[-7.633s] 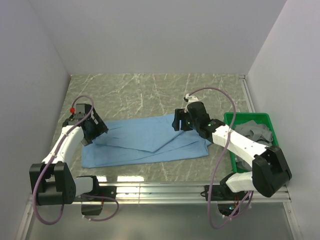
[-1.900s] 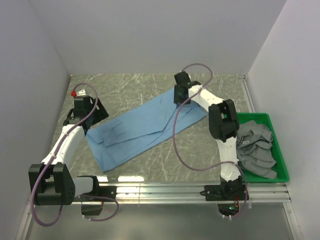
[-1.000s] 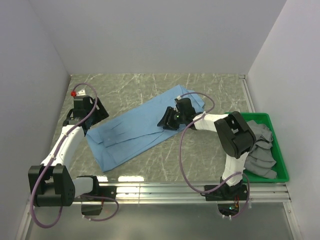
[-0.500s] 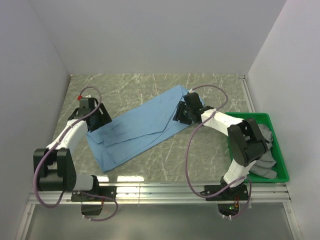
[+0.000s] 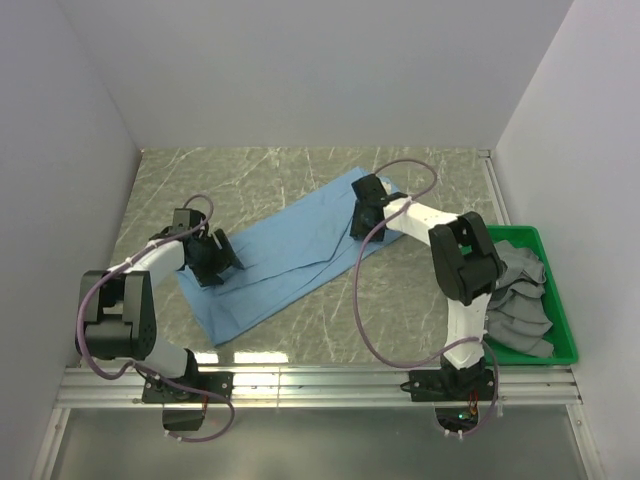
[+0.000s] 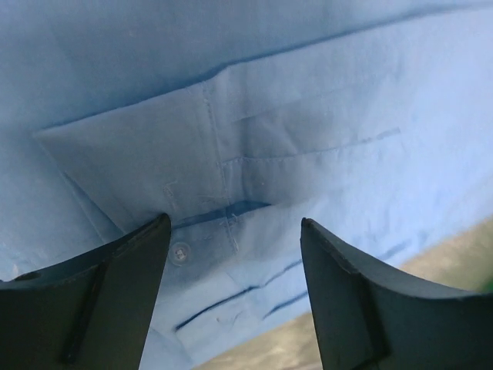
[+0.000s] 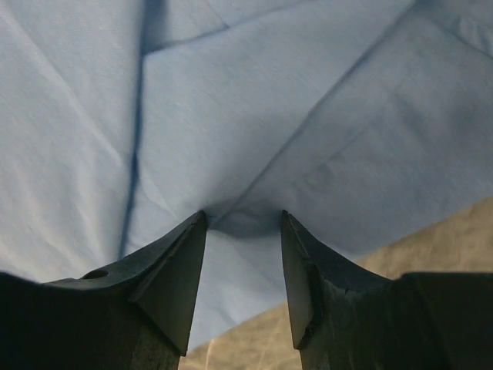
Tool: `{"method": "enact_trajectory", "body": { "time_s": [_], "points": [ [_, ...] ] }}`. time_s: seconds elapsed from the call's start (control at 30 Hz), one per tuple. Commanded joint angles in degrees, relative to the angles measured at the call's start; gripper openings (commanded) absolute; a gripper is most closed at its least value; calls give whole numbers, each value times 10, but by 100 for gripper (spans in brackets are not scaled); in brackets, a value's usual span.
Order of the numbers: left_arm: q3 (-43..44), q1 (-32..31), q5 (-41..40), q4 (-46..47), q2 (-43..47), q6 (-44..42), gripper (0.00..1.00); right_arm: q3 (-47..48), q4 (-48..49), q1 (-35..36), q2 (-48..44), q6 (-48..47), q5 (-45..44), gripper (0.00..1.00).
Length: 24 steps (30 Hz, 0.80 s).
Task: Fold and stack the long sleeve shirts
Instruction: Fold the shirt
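One light blue long sleeve shirt (image 5: 290, 250) lies flat and slantwise on the marble table (image 5: 250, 180), running from near left to far right. My left gripper (image 5: 214, 262) hangs low over its near-left part. In the left wrist view the gripper (image 6: 235, 231) is open, its fingers (image 6: 115, 293) wide apart over a buttoned cuff of the shirt (image 6: 308, 100). My right gripper (image 5: 362, 216) is at the shirt's far-right end. In the right wrist view the gripper (image 7: 243, 220) is open, its tips pressing into the shirt (image 7: 269, 100), which puckers between them.
A green tray (image 5: 520, 232) holding several grey garments (image 5: 515, 290) stands at the right edge of the table. White walls close in the left, far and right sides. Cables loop from both arms over the table.
My left gripper has moved right, from the shirt's left edge onto the cloth. My right gripper has shifted back toward the shirt's far-right end. The shirt has stayed put.
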State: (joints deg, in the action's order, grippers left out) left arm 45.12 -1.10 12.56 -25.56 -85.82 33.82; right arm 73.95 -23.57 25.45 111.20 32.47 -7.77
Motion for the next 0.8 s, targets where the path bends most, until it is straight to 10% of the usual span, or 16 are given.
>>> {"method": "enact_trajectory", "body": {
  "time_s": [0.0,0.37,0.77],
  "points": [
    [-42,-3,121,13,-17,29,75,69,-24,-4,39,-27,-9,51],
    [-120,-85,197,-17,35,39,77,296,-58,-4,186,-122,72,53],
    [-51,-137,166,-85,216,34,84,277,-35,-14,77,-191,-61,59]
  ]
}}
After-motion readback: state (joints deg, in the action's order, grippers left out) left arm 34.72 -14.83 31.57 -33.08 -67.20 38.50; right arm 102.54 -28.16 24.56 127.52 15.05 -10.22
